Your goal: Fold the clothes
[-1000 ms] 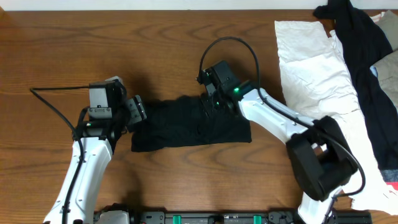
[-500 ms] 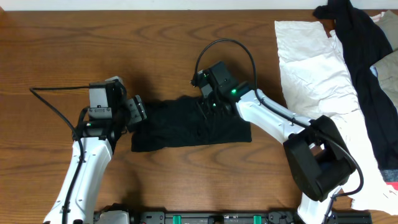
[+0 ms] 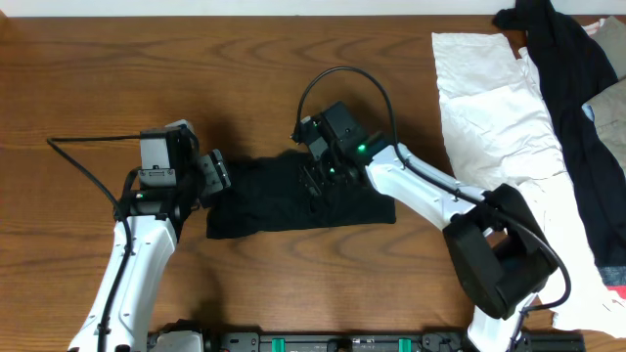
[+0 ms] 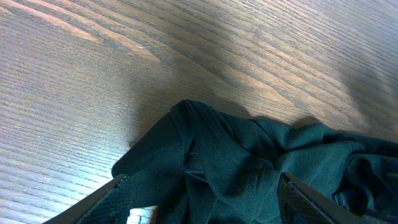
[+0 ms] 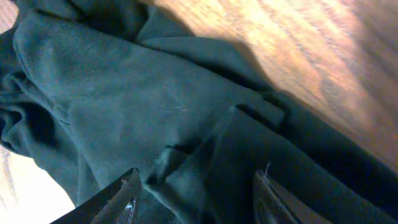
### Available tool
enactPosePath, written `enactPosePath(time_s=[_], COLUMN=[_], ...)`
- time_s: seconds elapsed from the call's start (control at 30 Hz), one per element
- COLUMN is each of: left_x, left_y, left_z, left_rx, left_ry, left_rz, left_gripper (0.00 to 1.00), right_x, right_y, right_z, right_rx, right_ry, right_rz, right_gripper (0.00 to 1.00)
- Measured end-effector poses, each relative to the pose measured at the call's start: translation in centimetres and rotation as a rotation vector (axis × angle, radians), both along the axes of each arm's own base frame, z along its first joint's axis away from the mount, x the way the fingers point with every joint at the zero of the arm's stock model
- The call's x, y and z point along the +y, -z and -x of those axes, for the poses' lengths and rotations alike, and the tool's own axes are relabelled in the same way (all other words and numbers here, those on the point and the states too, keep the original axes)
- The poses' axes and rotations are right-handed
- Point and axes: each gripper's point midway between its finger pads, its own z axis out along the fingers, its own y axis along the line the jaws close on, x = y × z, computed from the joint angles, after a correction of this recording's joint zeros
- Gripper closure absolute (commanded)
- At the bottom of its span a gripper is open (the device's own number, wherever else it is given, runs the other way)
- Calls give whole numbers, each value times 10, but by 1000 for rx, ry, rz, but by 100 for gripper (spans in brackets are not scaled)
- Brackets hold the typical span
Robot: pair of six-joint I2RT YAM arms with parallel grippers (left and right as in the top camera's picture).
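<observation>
the black polo shirt (image 3: 284, 200) lies crumpled mid-desk (image 3: 98, 59), seemingly being regrasped for a fold: left gripper (image 3: 219, 178) at its left end and right gripper (image 3: 315, 182) over its middle both have fingers apart, so each must next pinch an edge.

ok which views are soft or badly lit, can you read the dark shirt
Overhead: sharp, but the black soft polo shirt reads as a flat dark patch on the brown wooden table. Left wrist: wood grain crisp, folds visible, a soft shadow upper right. Right wrist: fabric weave soft, the wood behind blurred, a washed-out bright patch lower left.
</observation>
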Motion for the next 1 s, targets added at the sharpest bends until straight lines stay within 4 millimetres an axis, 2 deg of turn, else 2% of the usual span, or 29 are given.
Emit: enactPosePath(time_s=[0.1, 0.2, 0.27, 0.33, 0.4, 0.5, 0.67, 0.8, 1.0], left_x=[0, 0, 0, 0, 0, 0, -3, 0, 4], left_y=[0, 0, 0, 3, 10, 33, 69, 93, 94], left_z=[0, 0, 0, 0, 0, 0, -9, -8, -11], left_rx=[-1, -1, -1, 7, 31, 96, 160, 212, 207], left_ry=[2, 4, 4, 6, 5, 6, 35, 35, 33], left_rz=[-1, -2, -2, -3, -3, -1, 41, 67, 83], left_gripper=[17, 9, 8, 6, 5, 5, 4, 4, 4], right_x=[-10, -28, -40, -51, -58, -64, -65, -66, -66], right_y=[-21, -62, -87, -98, -95, -76, -42, -30, -29], right_z=[-11, -21, -25, -26, -24, -19, -14, -13, -13], right_rx=[-31, -91, -123, -127, -101, -39, 44, 70, 72], right_ry=[31, 74, 102, 123, 136, 142, 140, 141, 140], right_rz=[-28, -73, -92, -92, -75, -34, 17, 34, 35], right_gripper=[42, 42, 42, 42, 42, 43, 43, 43, 43])
